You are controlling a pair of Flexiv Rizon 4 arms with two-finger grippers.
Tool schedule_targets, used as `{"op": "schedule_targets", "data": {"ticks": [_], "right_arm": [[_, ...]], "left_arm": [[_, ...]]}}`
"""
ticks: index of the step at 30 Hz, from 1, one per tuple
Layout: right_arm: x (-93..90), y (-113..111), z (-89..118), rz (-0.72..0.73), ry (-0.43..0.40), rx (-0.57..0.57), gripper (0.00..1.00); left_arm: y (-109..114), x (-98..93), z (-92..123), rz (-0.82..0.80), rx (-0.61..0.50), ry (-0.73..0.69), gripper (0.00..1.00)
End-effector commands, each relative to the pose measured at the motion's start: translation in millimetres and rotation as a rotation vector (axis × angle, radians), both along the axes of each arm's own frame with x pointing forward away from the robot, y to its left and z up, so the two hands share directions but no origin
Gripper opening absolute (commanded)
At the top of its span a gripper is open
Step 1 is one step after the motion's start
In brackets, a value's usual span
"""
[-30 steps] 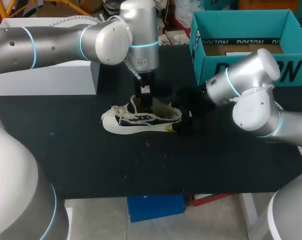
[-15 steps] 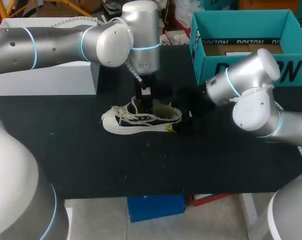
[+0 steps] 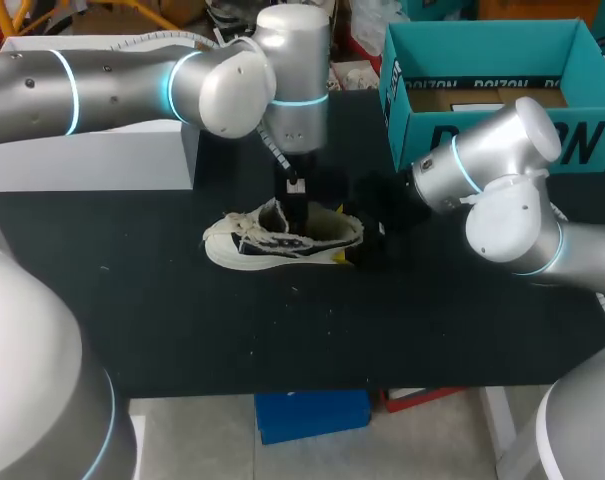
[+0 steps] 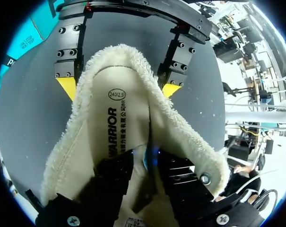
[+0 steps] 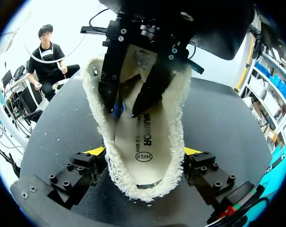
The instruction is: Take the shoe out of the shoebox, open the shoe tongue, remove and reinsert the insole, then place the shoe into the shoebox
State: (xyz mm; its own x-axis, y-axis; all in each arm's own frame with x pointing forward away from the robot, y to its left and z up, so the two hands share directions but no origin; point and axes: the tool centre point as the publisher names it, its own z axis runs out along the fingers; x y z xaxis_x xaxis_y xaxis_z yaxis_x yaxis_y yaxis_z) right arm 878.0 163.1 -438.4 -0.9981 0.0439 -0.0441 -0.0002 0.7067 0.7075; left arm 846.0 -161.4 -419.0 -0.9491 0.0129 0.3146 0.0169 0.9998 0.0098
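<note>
A cream low-top shoe (image 3: 282,240) with a fleecy lining lies on the black table (image 3: 182,330), toe to the left. My left gripper (image 3: 297,205) points straight down into its opening. In the left wrist view its dark fingers (image 4: 176,175) stand slightly apart on the printed insole (image 4: 119,123), with nothing gripped between them. My right gripper (image 5: 143,153) is at the heel, its yellow-tipped fingers (image 5: 95,151) pressed against both sides of it. The teal shoebox (image 3: 492,80) stands open at the back right.
A large white box (image 3: 92,150) sits at the back left of the table. The right arm's elbow (image 3: 502,190) hangs over the table in front of the shoebox.
My left gripper's fingers have parted inside the shoe, and its wrist has shifted a little to the right. The shoe and the right arm have stayed put.
</note>
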Motion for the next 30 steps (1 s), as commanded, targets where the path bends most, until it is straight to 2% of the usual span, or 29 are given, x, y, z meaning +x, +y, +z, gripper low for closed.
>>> {"op": "schedule_targets", "data": {"ticks": [1, 7, 13, 19, 21, 23, 25, 30], "right_arm": [[0.8, -1, -1, -0.003, 0.001, -0.003, 0.00], [0.8, -1, -1, -0.003, 0.001, -0.003, 0.00], [0.8, -1, -1, -0.003, 0.001, -0.003, 0.00], [0.8, -1, -1, -0.003, 0.001, -0.003, 0.00], [0.8, -1, -1, -0.003, 0.001, -0.003, 0.00], [0.8, -1, -1, -0.003, 0.001, -0.003, 0.00], [0.8, -1, -1, -0.003, 0.001, -0.003, 0.00], [0.8, -1, -1, -0.003, 0.001, -0.003, 0.00]], "left_arm": [[1, -10.9, -15, 0.007, 0.048, -0.074, 0.36], [8, -9.6, -25, 0.018, 0.122, -0.207, 0.38], [19, 2.2, -30, 0.038, 0.187, -0.369, 0.38], [24, 11.4, -36, 0.053, 0.200, -0.460, 0.34], [25, 13.4, -36, 0.054, 0.197, -0.486, 0.29], [25, 16.5, -36, 0.047, 0.200, -0.506, 0.30], [25, 19.2, -38, 0.033, 0.212, -0.532, 0.36], [27, 27.5, -42, 0.029, 0.216, -0.594, 0.36]]}}
